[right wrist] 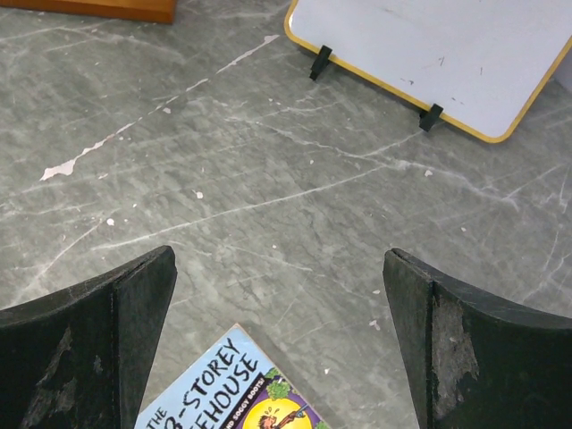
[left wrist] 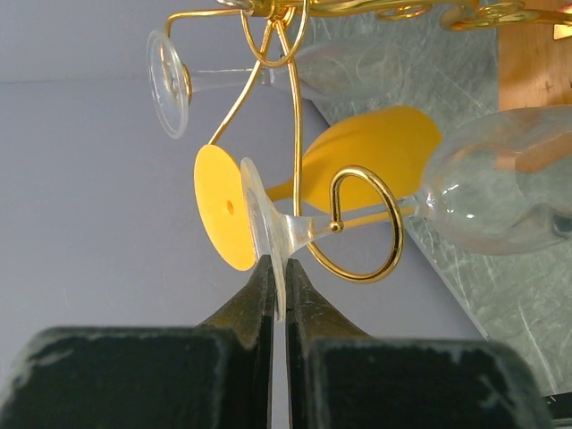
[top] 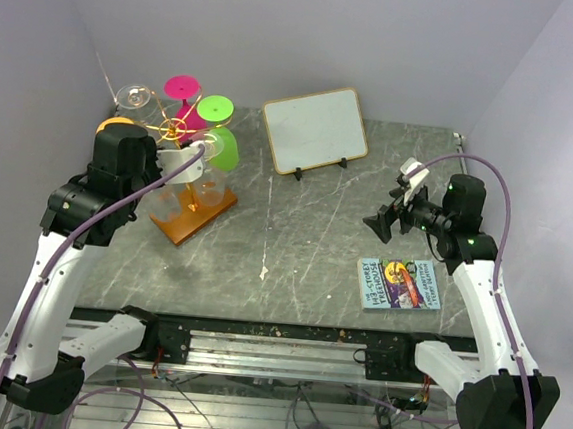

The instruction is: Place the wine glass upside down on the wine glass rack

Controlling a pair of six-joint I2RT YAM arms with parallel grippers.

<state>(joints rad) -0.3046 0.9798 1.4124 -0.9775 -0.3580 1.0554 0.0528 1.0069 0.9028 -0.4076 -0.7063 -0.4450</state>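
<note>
**Left wrist view.** The left gripper [left wrist: 277, 273] is found closed, its black fingers [left wrist: 246, 308] pinching edge-on the round foot of the clear long-stemmed wine glass [left wrist: 500, 192]. From the fingertips the glass is seen at 12 o'clock. Its long axis is laid from 9 to 3 o'clock, bowl toward the brown wooden base of the thin gold wire wine glass rack [left wrist: 536, 63], so it is judged inverted. The stem is threaded through one curled spiral arm [left wrist: 399, 234], with the foot just beside the curl. Whether the foot is borne by the wire cannot be told.

**Top external view.** The rack is stood at 10 o'clock on the grey marbled table top [top: 304, 246], with the left arm reached into it. The right gripper [top: 384, 223] is held well apart at 3 o'clock, near a blue picture book [top: 401, 283]. A yellow-framed whiteboard [top: 314, 129] is propped at 12 o'clock. Pale walls [top: 313, 26] are seen on three sides. The release is judged the left arm's job: the jaws opened, then a withdrawal toward 6 o'clock of the wrist view.

**Right wrist view.** The right fingers [right wrist: 80, 349] are spread wide, with nothing held between them.
</note>
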